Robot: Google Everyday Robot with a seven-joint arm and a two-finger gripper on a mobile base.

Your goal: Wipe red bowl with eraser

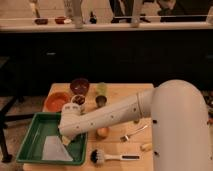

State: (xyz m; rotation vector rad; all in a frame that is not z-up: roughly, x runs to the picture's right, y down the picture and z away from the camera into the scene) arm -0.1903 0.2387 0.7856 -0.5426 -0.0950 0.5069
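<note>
The red bowl (56,102) sat at the table's (125,93) back left, just behind the green tray (31,142). The gripper (69,136) hung over the tray's right side, mostly hidden under the white arm, jaws wide. A tan bit, seemingly the eraser (65,142), showed just beneath it.
</note>
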